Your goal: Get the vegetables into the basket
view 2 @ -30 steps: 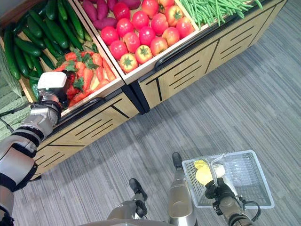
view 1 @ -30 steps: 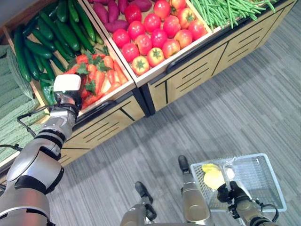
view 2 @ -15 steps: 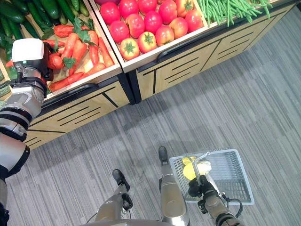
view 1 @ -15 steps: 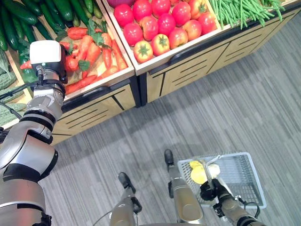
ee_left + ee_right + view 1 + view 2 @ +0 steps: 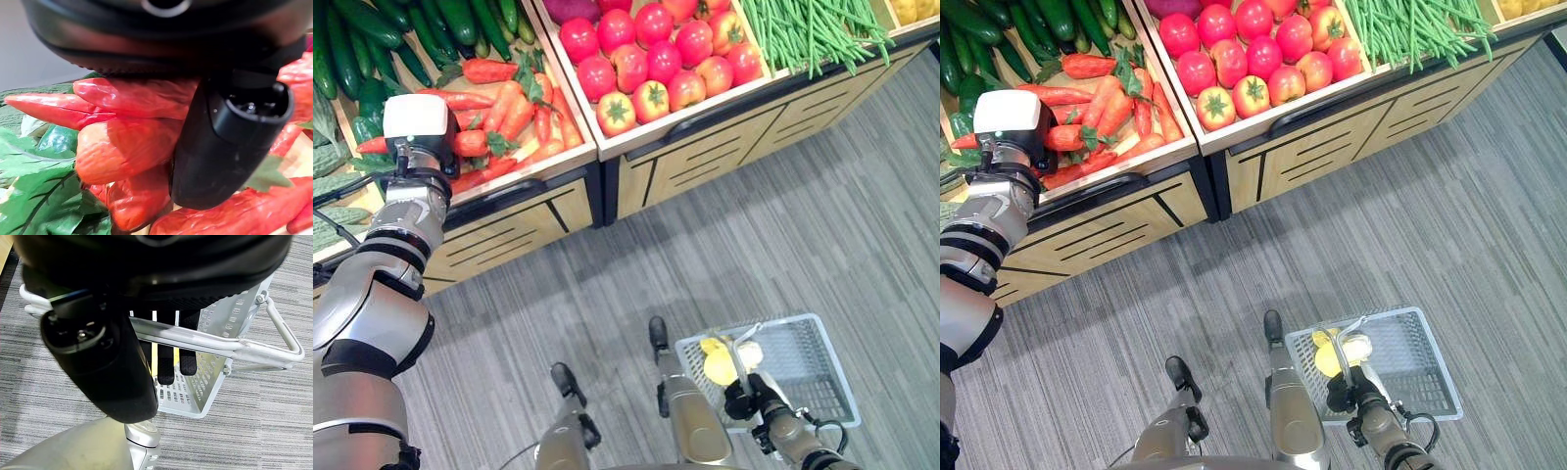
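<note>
I see my left hand (image 5: 433,157) reaching into the carrot bin (image 5: 570,157) of a wooden produce stand (image 5: 705,147), at the bin's front left corner. In the left wrist view its thumb (image 5: 220,142) presses against a carrot (image 5: 122,154), orange-red and glossy, with green leaves (image 5: 34,196) beside it. I cannot tell whether the fingers are closed round the carrot, since they are hidden behind the hand. More carrots (image 5: 504,108) lie piled across the bin, long and tapered, orange-red with leafy green tops.

Beside the carrots, cucumbers (image 5: 372,29) fill the bin toward the stand's left end. Red tomatoes (image 5: 656,59) fill the next bin, and green beans (image 5: 803,29) lie further right.

My right hand (image 5: 744,399) holds a grey plastic basket (image 5: 822,377) low over the grey floor (image 5: 705,255). In the right wrist view its fingers (image 5: 166,364) are curled round the basket's handle (image 5: 205,340). Yellow produce (image 5: 720,364) lies in the basket at the corner nearest the hand; I cannot tell what kind.
</note>
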Robot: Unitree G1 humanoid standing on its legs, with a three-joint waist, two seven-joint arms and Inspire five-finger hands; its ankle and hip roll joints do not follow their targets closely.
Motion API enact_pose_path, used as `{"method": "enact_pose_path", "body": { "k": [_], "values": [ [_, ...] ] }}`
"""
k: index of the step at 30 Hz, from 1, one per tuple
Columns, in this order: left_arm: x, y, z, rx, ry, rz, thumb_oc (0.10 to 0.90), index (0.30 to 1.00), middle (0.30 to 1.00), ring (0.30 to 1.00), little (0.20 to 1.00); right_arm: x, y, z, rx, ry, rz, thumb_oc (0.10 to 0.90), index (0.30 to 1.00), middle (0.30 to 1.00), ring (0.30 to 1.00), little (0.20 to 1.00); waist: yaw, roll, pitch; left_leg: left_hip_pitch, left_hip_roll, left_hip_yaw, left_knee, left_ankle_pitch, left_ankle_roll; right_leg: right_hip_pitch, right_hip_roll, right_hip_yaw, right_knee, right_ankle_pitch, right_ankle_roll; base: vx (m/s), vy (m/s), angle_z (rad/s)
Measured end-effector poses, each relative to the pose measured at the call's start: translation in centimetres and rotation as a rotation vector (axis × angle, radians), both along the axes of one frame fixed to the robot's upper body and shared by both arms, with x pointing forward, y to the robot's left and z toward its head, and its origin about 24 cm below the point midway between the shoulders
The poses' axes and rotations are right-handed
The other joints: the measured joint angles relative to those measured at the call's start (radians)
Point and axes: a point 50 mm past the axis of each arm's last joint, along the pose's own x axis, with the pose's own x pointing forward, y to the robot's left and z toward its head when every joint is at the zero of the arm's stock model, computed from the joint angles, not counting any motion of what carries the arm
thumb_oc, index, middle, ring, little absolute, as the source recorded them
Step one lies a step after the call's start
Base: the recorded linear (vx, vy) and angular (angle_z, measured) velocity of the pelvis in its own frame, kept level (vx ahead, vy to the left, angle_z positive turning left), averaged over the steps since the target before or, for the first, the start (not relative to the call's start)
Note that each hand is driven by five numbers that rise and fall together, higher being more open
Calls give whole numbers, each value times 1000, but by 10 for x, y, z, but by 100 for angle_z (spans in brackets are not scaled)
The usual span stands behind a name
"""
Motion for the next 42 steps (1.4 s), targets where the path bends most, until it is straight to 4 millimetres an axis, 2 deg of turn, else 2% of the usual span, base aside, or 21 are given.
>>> {"method": "enact_pose_path", "body": {
  "k": [5,9,13,18,20,24,29,33,37,39,42],
  "values": [
    [1,-10,-9,2,19,-48,400,300,300,300,300,-3,-2,-2,-9,24,-8,400,300,300,300,300,22,-3,-2,52,1,-13,0,0,0,50,1,-3,0,-1,0,44,8,-1],
    [0,-13,-8,12,12,-74,400,300,300,300,300,-5,-5,-2,-16,39,-14,400,300,300,300,300,36,-4,-3,86,1,-30,0,-1,-1,91,-1,-14,0,-2,1,48,8,8],
    [-3,-31,9,79,-40,-187,400,300,300,300,300,-12,-9,-5,-17,74,-44,400,300,300,300,300,67,-4,-4,141,1,-58,-1,-7,-9,161,-6,-36,-1,-23,10,60,18,16],
    [-10,-31,8,149,-38,-215,400,300,300,300,300,-28,-10,-10,-12,135,-54,400,300,300,300,300,93,-3,-60,189,0,-70,-1,-16,-10,217,-9,-49,-1,-27,3,45,28,8],
    [-13,-33,-1,163,-21,-234,400,300,300,300,300,-36,-12,-13,-13,163,-67,400,300,300,300,300,106,1,-99,196,-2,-73,-1,-24,-10,226,-12,-52,-1,-37,6,29,33,8],
    [-29,-33,-23,109,5,-275,400,300,300,300,300,-47,-11,-16,-19,204,-47,400,300,300,300,300,126,2,-131,244,-7,-94,-1,-30,-7,287,-18,-69,-1,-44,6,-6,45,12],
    [-54,-46,-44,21,18,-371,400,300,300,300,300,-57,-15,-18,-19,247,-93,400,300,300,300,300,144,6,-152,276,-23,-119,-5,-39,-2,332,-37,-87,-1,-55,16,-2,51,15],
    [-74,-59,-53,-28,9,-448,400,300,300,300,300,-74,-17,-21,-21,296,-110,400,300,300,300,300,159,5,-178,296,-37,-133,-6,-54,6,361,-53,-95,-1,-67,32,-6,29,12],
    [-96,-64,-68,-152,-24,-467,400,300,300,300,300,-92,-16,-25,-14,347,-149,400,300,300,300,300,161,4,-223,312,-49,-143,-6,-60,8,385,-66,-102,-2,-73,43,-16,31,6],
    [-110,-65,-74,-229,-59,-460,400,300,300,300,300,-95,-17,-25,-11,351,-163,400,300,300,300,300,158,4,-226,318,-53,-146,-6,-64,15,390,-70,-102,-3,-75,45,-27,23,5],
    [-118,-66,-85,-253,-25,-469,400,300,300,300,300,-99,-17,-26,-8,358,-177,400,300,300,300,300,161,3,-229,319,-56,-154,-7,-65,16,394,-72,-105,-6,-75,46,-42,12,4]
  ]
}}
